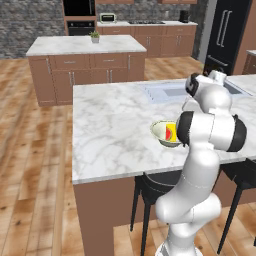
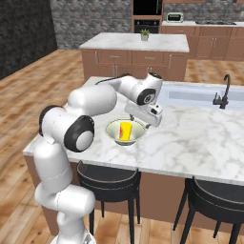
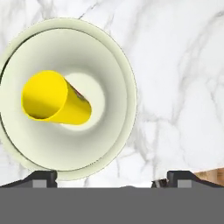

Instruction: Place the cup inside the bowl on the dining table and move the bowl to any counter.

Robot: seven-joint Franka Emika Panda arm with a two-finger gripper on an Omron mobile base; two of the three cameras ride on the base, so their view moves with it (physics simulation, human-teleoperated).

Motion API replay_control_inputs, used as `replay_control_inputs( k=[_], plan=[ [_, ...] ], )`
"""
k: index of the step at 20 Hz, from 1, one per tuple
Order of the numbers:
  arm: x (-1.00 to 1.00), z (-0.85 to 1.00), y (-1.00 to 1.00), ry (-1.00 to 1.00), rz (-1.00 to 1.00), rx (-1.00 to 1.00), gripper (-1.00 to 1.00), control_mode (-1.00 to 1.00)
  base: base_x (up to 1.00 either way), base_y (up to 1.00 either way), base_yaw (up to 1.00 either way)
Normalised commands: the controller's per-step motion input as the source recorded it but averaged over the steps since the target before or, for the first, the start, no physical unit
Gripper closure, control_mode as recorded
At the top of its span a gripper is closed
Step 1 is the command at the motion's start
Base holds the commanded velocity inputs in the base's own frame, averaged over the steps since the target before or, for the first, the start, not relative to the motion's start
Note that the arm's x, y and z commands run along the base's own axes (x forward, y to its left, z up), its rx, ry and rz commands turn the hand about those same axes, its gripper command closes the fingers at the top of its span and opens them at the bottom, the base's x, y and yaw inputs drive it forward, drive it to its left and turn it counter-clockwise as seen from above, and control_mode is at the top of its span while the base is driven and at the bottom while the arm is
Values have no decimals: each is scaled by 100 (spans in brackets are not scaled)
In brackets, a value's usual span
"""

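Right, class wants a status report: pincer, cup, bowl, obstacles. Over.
Pincer open, empty, above the bowl. Cup lying inside bowl on dining table. Nothing close by in the way.

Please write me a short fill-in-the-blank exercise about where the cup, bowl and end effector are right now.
1. The small yellow cylindrical cup sits inside the wide cream-white round ____.
2. That dish rests on the white marble dining ____.
3. The end effector above them is ____, holding nothing.
4. On the far brown-cabinet island stands a small potted ____.

Missing words: bowl; table; open; plant
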Motion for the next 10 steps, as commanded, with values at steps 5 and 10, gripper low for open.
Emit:
replay_control_inputs(
  k=[5, 10],
  plan=[
    [0, -7, -27, -1, -19, 27, -100, -100, 0, 0, 0],
    [0, -12, -15, 0, -10, 20, -100, -100, 0, 0, 0]
  ],
)
